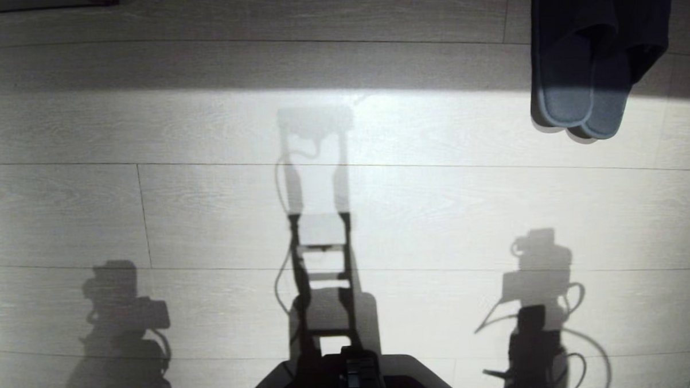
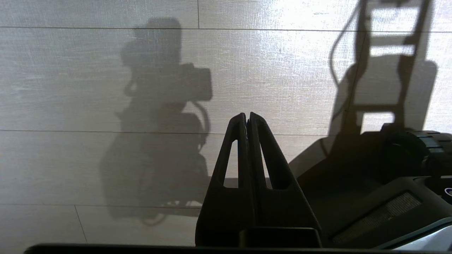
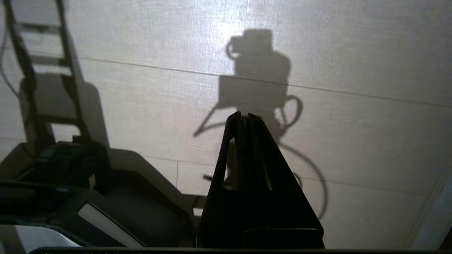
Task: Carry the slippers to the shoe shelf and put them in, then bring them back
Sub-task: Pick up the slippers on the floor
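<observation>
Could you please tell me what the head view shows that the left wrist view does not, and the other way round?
Only the head view shows the slippers, lying side by side on the floor at the far right, and the right tool's shadow low at the right. Only the left wrist view shows the left tool, shut and empty above the floor. Both share the pale plank floor, the robot's base and its shadows.

Pale wood-grain plank floor (image 1: 437, 214), brightly lit across the middle, with a band of shade along its far side.
</observation>
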Motion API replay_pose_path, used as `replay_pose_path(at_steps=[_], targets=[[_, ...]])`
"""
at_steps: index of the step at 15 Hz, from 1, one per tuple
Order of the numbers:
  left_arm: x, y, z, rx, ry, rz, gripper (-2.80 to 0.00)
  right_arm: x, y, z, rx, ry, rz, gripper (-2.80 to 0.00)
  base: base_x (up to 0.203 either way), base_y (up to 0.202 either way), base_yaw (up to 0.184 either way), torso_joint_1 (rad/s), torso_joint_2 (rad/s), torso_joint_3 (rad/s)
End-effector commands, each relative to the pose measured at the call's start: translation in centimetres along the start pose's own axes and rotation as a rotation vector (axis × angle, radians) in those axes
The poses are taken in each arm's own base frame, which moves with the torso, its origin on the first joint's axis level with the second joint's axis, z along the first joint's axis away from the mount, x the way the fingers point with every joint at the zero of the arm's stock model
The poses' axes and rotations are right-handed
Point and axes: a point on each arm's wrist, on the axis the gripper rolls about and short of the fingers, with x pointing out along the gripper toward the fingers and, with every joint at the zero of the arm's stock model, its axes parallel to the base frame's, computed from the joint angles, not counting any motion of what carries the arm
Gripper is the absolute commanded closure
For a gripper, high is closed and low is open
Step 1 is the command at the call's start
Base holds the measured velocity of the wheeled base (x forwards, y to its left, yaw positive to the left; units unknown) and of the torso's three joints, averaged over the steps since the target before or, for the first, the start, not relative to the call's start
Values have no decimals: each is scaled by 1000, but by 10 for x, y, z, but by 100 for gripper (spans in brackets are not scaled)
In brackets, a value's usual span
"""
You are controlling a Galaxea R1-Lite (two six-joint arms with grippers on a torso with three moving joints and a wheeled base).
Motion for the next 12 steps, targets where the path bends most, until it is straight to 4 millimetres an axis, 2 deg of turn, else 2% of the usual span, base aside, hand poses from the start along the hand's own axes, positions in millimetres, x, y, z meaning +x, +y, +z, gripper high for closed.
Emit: replay_pose_path(at_steps=[1,4,6,7,9,12], targets=[[0,0,0,0,-1,0,0,5,0,32,1,11,4,0,0,0,0,0,0,0],[0,0,0,0,-1,0,0,26,-1,75,4,39,8,0,0,0,0,0,0,0],[0,0,0,0,-1,0,0,40,-2,93,0,26,5,0,0,0,0,0,0,0],[0,0,0,0,-1,0,0,56,-3,100,-4,35,-1,0,0,0,0,0,0,0],[0,0,0,0,-1,0,0,102,-6,109,-14,65,-34,0,0,0,0,0,0,0],[0,0,0,0,-1,0,0,159,-20,110,-43,61,-158,0,0,0,0,0,0,0]])
